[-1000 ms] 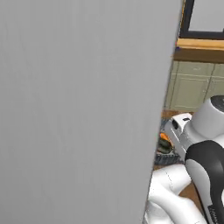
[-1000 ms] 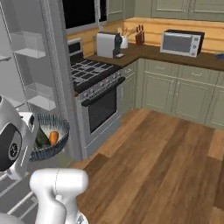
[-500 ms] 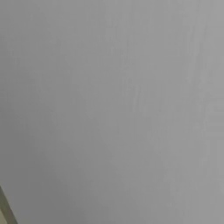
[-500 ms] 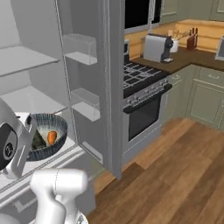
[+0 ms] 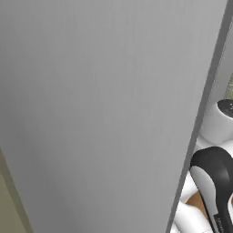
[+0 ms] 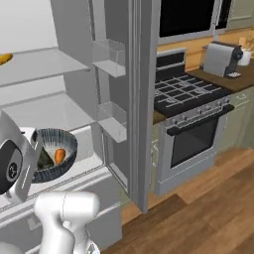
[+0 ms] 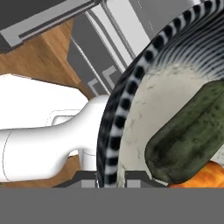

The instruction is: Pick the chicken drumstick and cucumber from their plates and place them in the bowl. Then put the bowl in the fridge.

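Tall light-grey fridge (image 6: 74, 59) stands open, glass-like shelves exposed to receive load

Round dark grey-blue ribbed bowl (image 6: 53, 154) held at lower shelf level, carried by rim so contents stay level

Dark green glossy cucumber (image 7: 190, 133) and orange-brown chicken drumstick (image 7: 199, 177) lie inside bowl, touching

Pincer (image 7: 110, 177): tips straddle bowl wall, pinching rim; judged final placement step

Arm (image 6: 64, 218): white rounded links w/ glossy black joint covers; grey round cap on wrist; smooth casing, small grey lettering.
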